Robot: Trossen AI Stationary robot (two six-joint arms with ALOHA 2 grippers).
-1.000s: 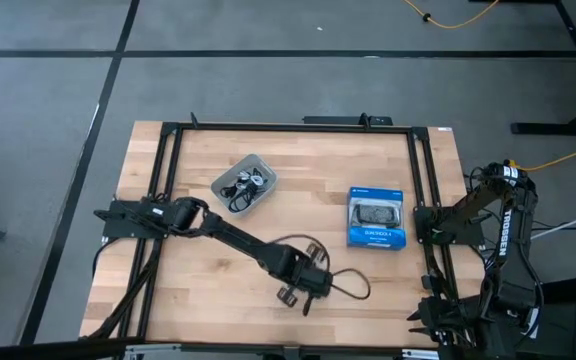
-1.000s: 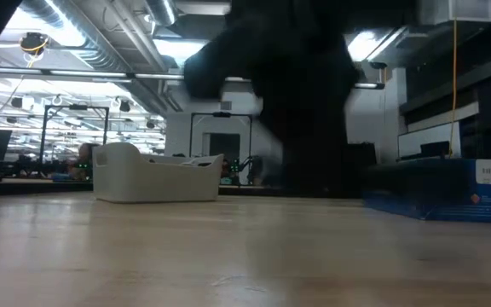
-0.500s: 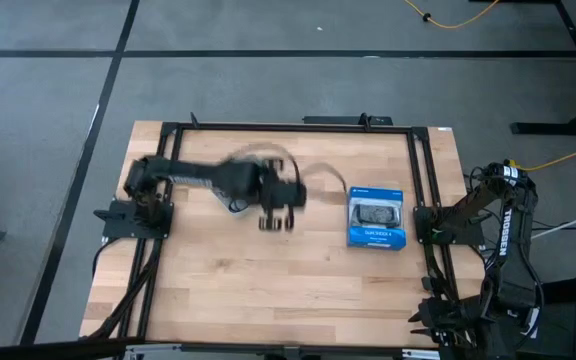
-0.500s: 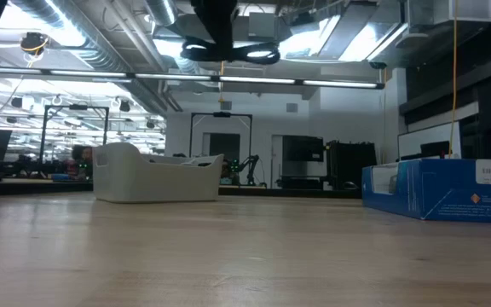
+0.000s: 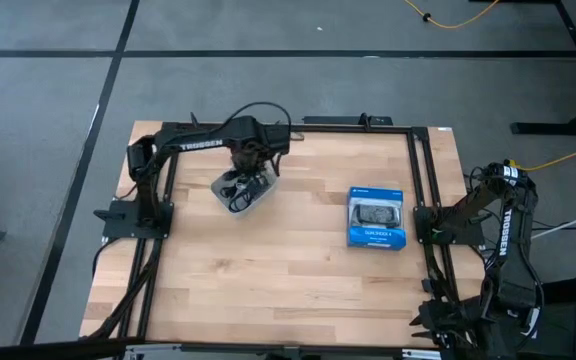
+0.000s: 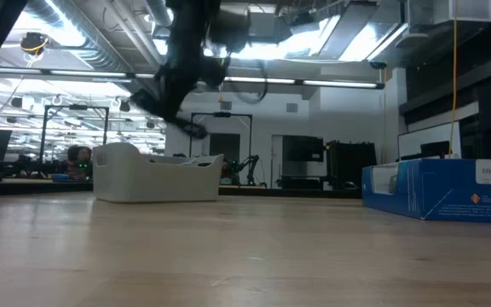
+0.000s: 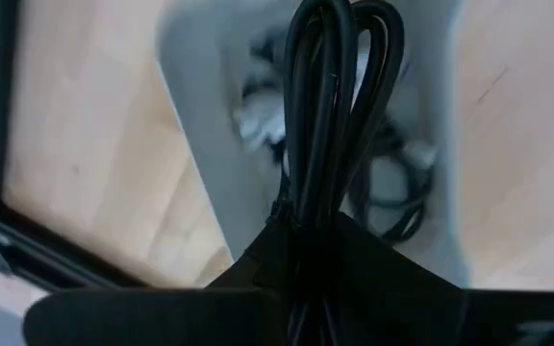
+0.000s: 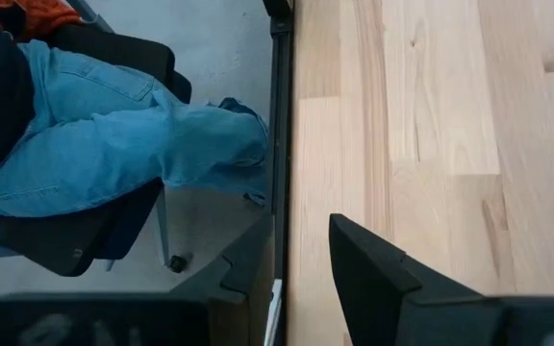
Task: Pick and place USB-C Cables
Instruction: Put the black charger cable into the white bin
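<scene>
Left gripper (image 5: 251,152) up in the air over the far end of the grey tray (image 5: 265,186), near the table's back-left. Fingers clamped tight on a black USB-C cable (image 7: 339,106); its looped strands run straight out from between the fingers in the left wrist view and hang above the tray's inside. Low view shows the arm and cable well above the tray wall (image 6: 152,181), not touching it.

Inside the tray: other coiled cables (image 5: 238,187), dark and pale ones tangled together; I cannot count them.

Blue box (image 5: 376,217) sits on the table (image 5: 268,270) to the right, well apart from the tray.

Right gripper (image 8: 301,252) waits by the table's right edge, fingers a narrow gap apart, holding nothing. A seated person's jeans (image 8: 133,135) show beyond the front edge.
</scene>
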